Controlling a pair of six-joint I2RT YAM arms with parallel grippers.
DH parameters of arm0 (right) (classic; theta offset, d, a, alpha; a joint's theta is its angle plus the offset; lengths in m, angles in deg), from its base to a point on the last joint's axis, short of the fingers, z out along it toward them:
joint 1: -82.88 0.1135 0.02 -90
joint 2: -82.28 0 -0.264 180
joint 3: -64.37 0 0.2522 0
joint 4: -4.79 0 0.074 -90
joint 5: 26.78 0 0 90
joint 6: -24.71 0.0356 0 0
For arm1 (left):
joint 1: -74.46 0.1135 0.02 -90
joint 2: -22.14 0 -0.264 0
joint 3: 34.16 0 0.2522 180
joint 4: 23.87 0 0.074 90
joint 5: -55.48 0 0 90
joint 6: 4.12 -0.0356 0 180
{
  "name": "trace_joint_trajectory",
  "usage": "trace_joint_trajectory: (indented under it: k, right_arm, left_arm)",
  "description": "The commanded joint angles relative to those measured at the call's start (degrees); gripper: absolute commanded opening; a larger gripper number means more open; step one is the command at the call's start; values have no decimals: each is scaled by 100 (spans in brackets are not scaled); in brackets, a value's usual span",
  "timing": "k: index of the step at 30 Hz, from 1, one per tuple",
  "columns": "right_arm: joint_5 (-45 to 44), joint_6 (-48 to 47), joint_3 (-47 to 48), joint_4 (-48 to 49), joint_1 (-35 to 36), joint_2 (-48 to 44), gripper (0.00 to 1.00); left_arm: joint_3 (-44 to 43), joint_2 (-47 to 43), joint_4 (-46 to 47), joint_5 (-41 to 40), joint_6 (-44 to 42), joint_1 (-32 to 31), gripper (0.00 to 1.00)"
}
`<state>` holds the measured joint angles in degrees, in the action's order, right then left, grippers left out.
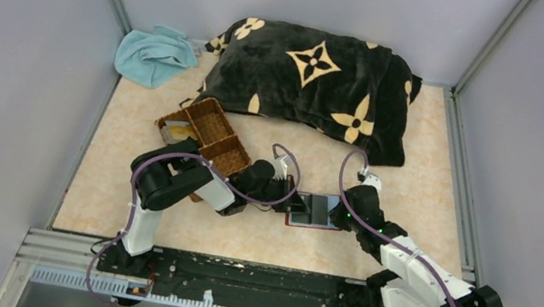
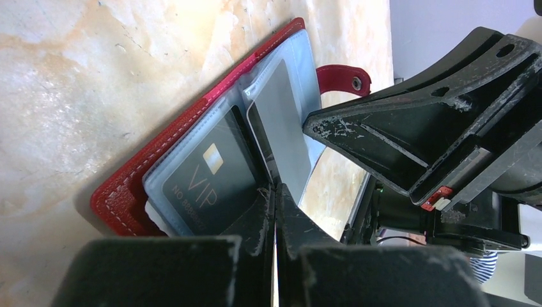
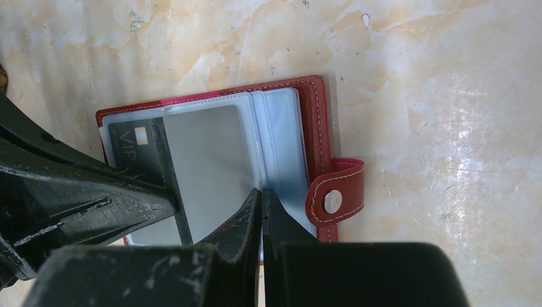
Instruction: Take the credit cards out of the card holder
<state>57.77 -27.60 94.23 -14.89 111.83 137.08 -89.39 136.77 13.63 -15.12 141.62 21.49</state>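
The red card holder (image 1: 299,222) lies open on the marble table between both arms, its snap strap (image 3: 335,192) pointing right. A black VIP card (image 3: 131,142) sits in a clear sleeve on its left page (image 2: 204,185). A silver-grey card (image 3: 204,163) stands partly out of the sleeves (image 2: 284,121). My left gripper (image 2: 276,187) is shut on that card's edge, reaching in from the holder's left (image 1: 288,198). My right gripper (image 3: 261,190) is shut, pinching a clear sleeve near the snap strap, on the holder's right side (image 1: 340,212). What lies under the silver card is hidden.
A wicker basket (image 1: 205,136) with compartments stands just behind the left arm. A black cushion with tan flowers (image 1: 313,85) fills the back, with a blue cloth (image 1: 153,54) at the back left. Grey walls close in both sides.
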Motion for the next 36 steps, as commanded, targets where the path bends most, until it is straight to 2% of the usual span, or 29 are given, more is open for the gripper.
trace_joint_trajectory:
  k: [1,22,36]
  right_arm:
    - [124,32,-124,-43,-30,85,0]
    - [76,9,-46,15,-30,256,0]
    - [125,-7,-45,95,-30,271,0]
  left_arm:
    - [89,62,286,129,29,-23,0]
    - [928,-596,589,145,-53,215,0]
    - [1568,-1866,117,138,-561,509,0]
